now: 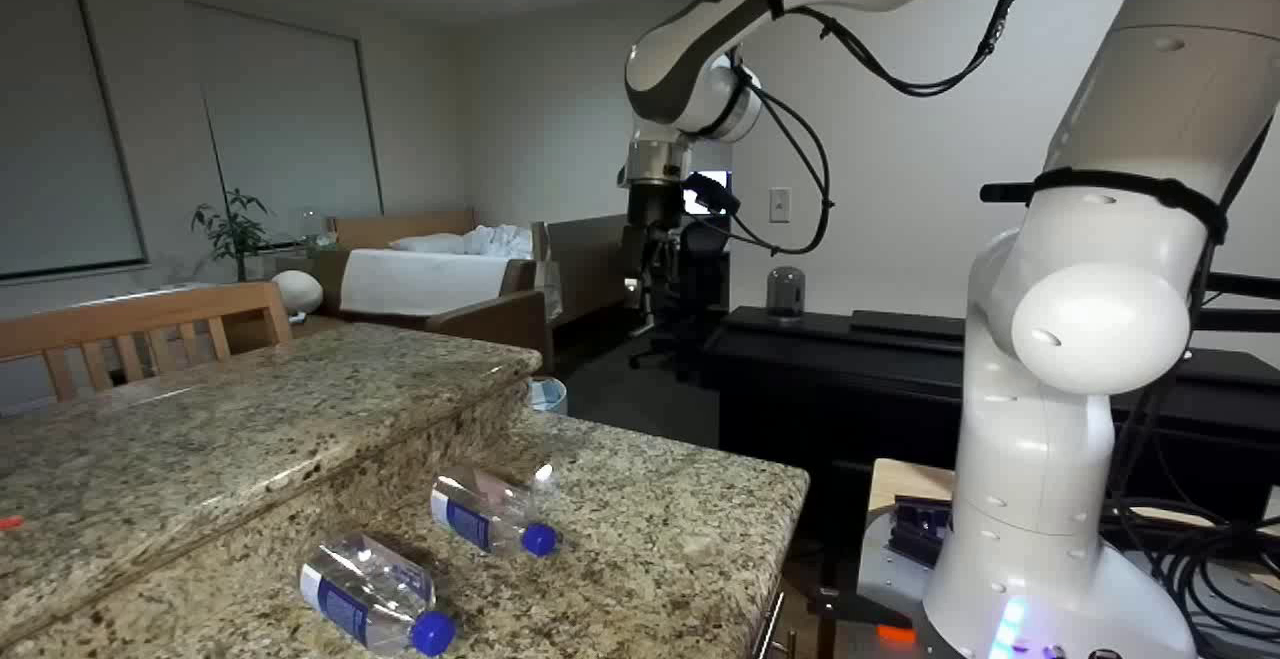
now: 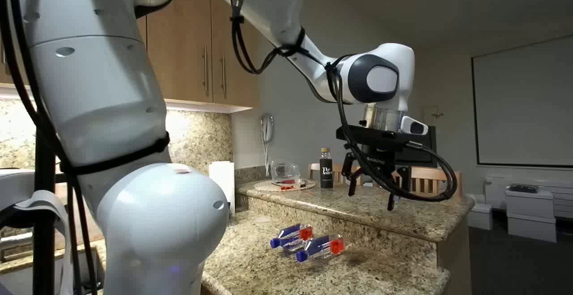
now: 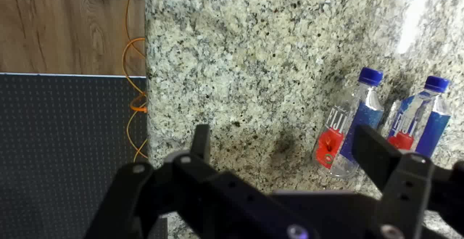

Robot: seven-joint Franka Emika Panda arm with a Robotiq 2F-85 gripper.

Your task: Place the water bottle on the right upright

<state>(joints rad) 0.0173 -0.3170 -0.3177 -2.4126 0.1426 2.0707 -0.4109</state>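
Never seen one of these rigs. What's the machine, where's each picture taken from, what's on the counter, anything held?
The white machine is a robot arm. The black part at its end is the gripper, its two-fingered hand. Both exterior views are taken from outside the robot; the wrist view is shot from the arm's wrist, looking down. On the stone counter, two clear bottles, blue-capped, lie on their sides next to each other. A dark bottle stands on the higher ledge. Nothing is held: the gripper is open, apart from both clear bottles.
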